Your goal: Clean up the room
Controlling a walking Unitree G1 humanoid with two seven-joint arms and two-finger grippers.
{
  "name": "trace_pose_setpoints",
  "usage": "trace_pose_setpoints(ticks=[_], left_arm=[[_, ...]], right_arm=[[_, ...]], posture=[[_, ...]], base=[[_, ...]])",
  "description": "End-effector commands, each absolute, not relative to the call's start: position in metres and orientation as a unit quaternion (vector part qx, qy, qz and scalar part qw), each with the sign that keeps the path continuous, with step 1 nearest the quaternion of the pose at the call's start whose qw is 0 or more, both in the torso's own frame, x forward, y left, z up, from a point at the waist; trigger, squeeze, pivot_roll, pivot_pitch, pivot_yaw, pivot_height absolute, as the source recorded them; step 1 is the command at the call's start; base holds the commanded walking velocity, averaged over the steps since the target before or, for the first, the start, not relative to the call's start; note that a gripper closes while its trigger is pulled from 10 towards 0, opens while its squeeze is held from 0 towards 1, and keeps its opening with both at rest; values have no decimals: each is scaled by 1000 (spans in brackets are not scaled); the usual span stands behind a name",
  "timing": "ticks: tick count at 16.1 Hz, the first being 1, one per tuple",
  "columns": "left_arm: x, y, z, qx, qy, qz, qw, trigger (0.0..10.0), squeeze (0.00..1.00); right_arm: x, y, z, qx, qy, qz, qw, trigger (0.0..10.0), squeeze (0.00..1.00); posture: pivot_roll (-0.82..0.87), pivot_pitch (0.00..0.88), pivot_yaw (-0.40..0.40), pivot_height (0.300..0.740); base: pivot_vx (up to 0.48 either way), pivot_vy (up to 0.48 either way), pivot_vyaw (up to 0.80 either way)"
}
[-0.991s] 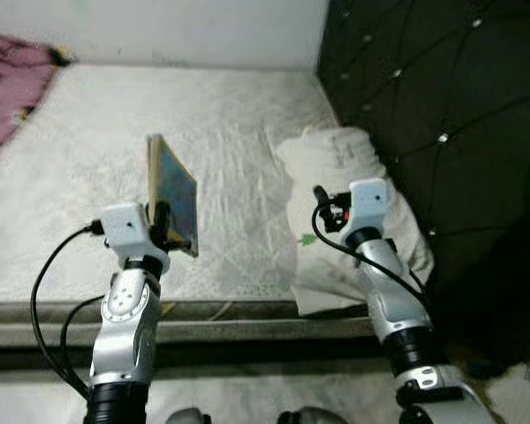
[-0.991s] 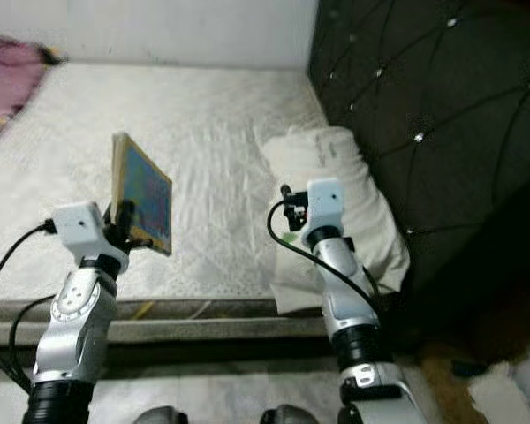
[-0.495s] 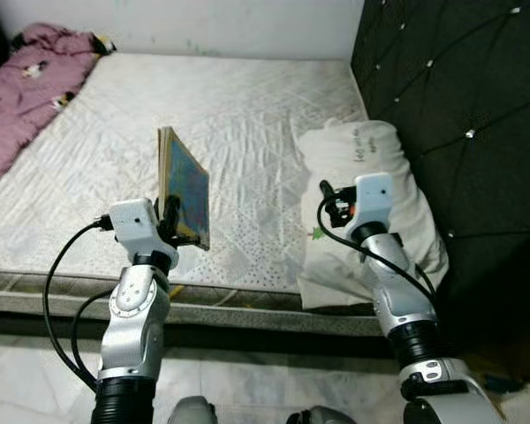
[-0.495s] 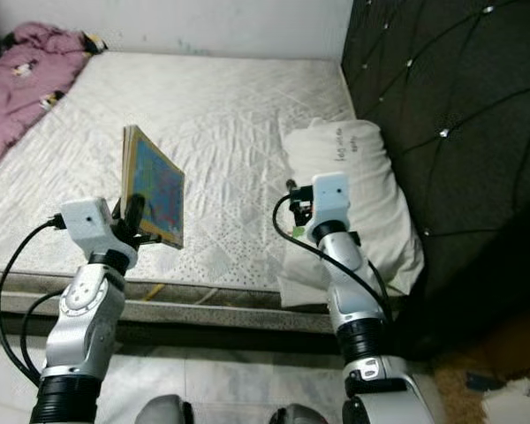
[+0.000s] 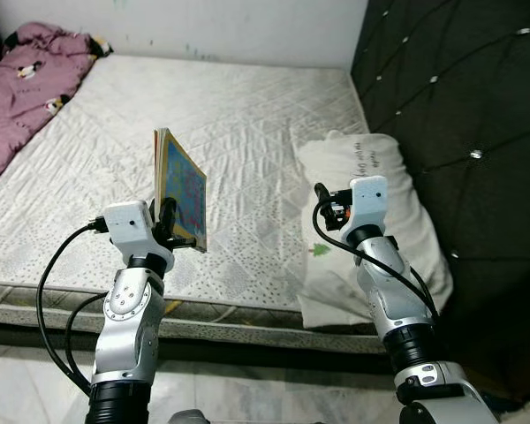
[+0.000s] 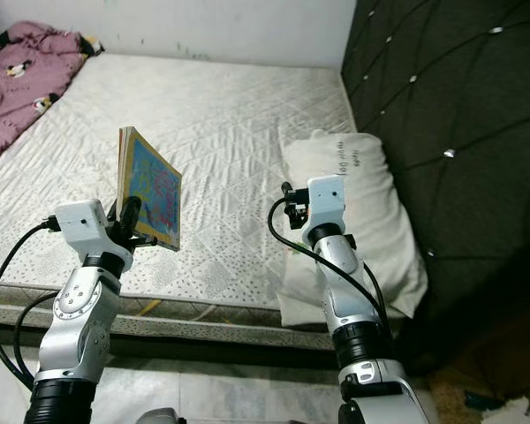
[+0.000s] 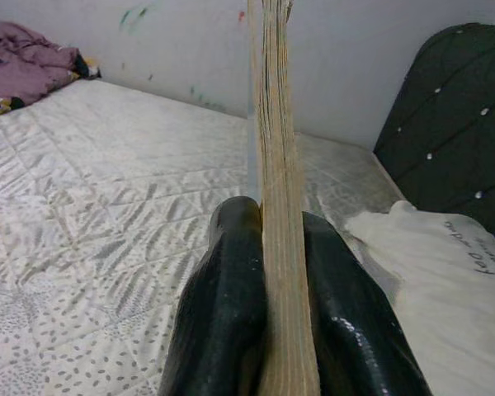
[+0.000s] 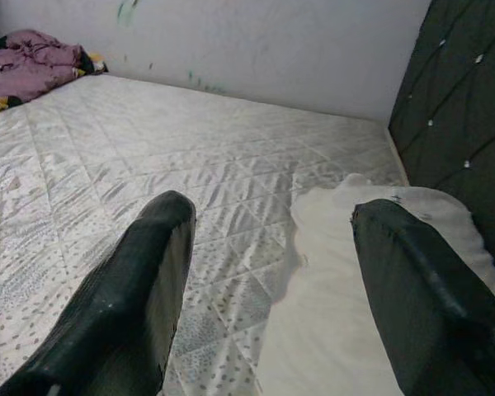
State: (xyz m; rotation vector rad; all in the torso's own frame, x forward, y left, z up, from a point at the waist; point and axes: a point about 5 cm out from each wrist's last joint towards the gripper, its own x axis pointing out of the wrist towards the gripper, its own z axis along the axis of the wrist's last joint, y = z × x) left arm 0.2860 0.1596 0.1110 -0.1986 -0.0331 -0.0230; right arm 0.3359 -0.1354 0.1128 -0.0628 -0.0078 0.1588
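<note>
Both arms keep their raised pose while the camera view shifts slightly. Left gripper (image 7: 268, 272) stays clamped on an upright book (image 5: 182, 190) above the bed's (image 5: 247, 132) near edge. Right gripper (image 8: 272, 289) hangs spread wide, holding nothing, above the white pillow (image 5: 371, 168).

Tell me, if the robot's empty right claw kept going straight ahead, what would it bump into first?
Probably the wall beyond the bed. The right claw is open and points over the pillow's edge where it meets the mattress. Depth is hard to judge, but it should pass above the mattress.
</note>
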Motion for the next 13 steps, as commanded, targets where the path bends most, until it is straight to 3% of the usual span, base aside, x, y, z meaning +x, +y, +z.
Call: trace_pose_setpoints(ticks=[1,9,13], left_arm=[[289,159,124,-96,-46,-19,994,10000,0],[290,159,123,-96,-43,-19,994,10000,0],[292,164,121,-92,-34,15,995,10000,0]], right_arm=[[338,-134,115,-34,-3,84,996,10000,0],[340,-134,115,-32,-3,80,996,10000,0],[340,-134,115,-32,-3,79,996,10000,0]], posture=[[14,0,-14,740],[15,0,-14,740],[15,0,-13,740]], base=[[311,0,0],[282,0,0],[0,0,0]])
